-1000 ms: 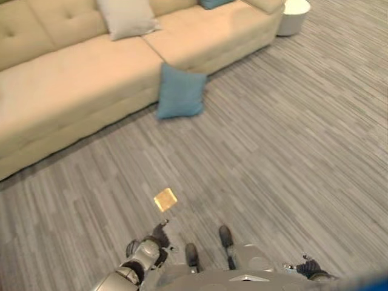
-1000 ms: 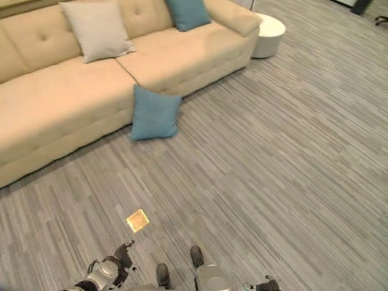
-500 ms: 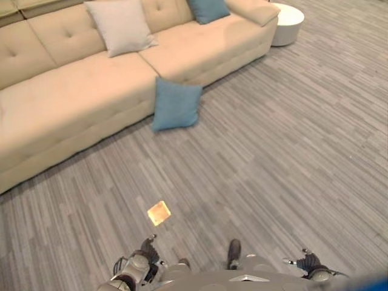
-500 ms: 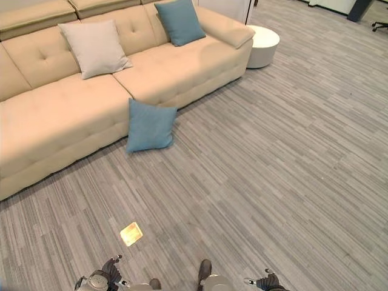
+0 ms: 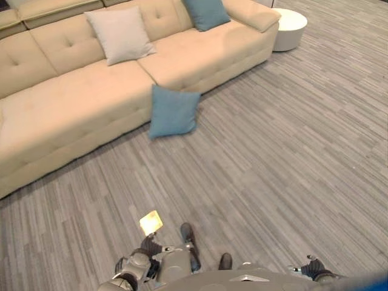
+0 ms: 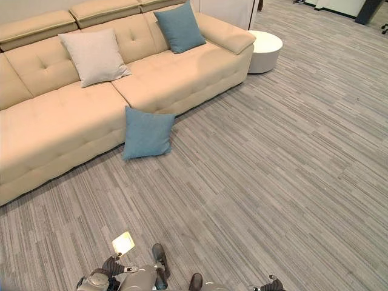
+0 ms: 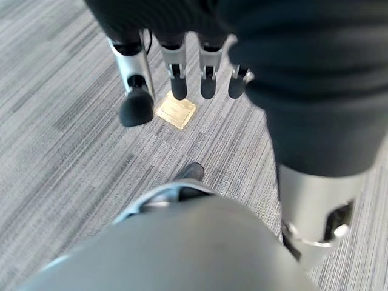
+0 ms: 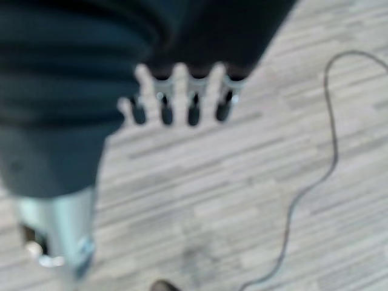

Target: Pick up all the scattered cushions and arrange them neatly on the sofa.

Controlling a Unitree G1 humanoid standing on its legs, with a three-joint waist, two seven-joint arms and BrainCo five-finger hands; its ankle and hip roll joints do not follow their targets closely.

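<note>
Since a second ago the whole view has lifted and moved forward, so more of the beige sofa (image 6: 73,121) and its back cushions now shows; that is the camera shifting, and the cushions lie where they did relative to the sofa. One blue cushion (image 6: 147,133) stands on the grey striped floor (image 6: 273,170), tilted back with its upper edge leaning against the front of the sofa near the seam between two seat sections. A light grey cushion (image 6: 94,56) is propped against the sofa's backrest, and a second blue cushion (image 6: 179,27) leans on the backrest further along, near the padded armrest. Just past that armrest stands a round white side table (image 6: 265,51). A small yellow square floor plate (image 6: 123,243) lies on the floor near the robot, well apart from the fallen cushion. The left hand (image 7: 176,66) hangs low above the floor, its fingers straight and relaxed with the thumb apart, holding nothing; the floor plate shows just past its fingertips. The right hand (image 8: 179,97) hangs low on the other side, fingers likewise loosely extended and empty, over bare floor.
</note>
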